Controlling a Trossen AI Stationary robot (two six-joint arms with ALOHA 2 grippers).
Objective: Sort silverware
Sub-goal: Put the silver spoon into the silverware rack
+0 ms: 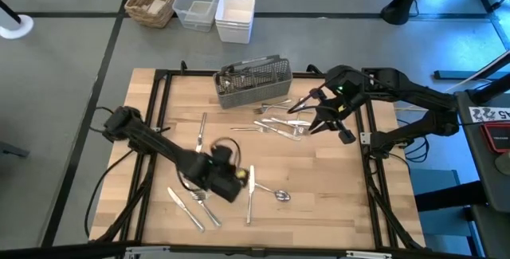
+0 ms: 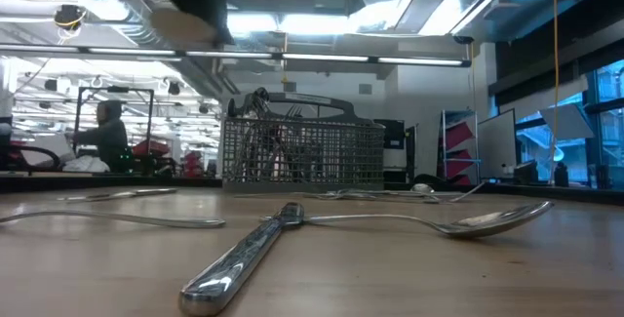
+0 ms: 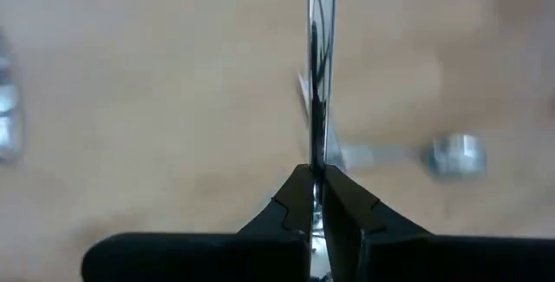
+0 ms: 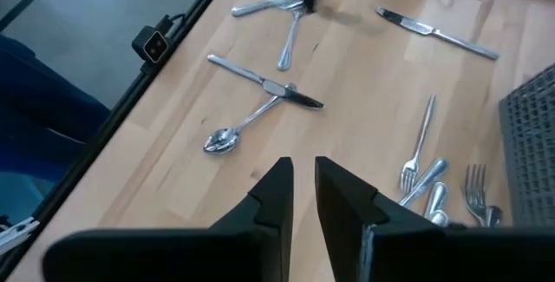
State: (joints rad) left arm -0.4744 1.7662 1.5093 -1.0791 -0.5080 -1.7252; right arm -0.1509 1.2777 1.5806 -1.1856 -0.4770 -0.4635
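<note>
While my left gripper (image 1: pixel 231 181) hangs over the near-middle of the wooden table (image 1: pixel 335 179), its fingers (image 3: pixel 290 208) are pressed together on a thin, shiny piece of silverware (image 3: pixel 314 74) that stands straight out from between the pads, seen edge-on; I cannot tell whether it is a knife, fork or spoon. Just to the right of that gripper a table knife (image 1: pixel 250 194) lies on the wood with a spoon (image 1: pixel 280 194) beside it, the two crossing in my right wrist view. To its left, near the front edge, a few more pieces (image 1: pixel 191 205) lie loose, and one knife (image 1: pixel 202 131) lies farther back on the left.

My right gripper (image 1: pixel 312 114) hovers at the far right of the table, its fingers (image 4: pixel 276 197) a narrow gap apart and holding nothing. Just to its left a small cluster of forks and knives (image 1: pixel 275 123) is scattered on the wood. Behind that cluster stands the grey mesh caddy (image 1: pixel 253 84), with several utensils already upright in its compartments.
</note>
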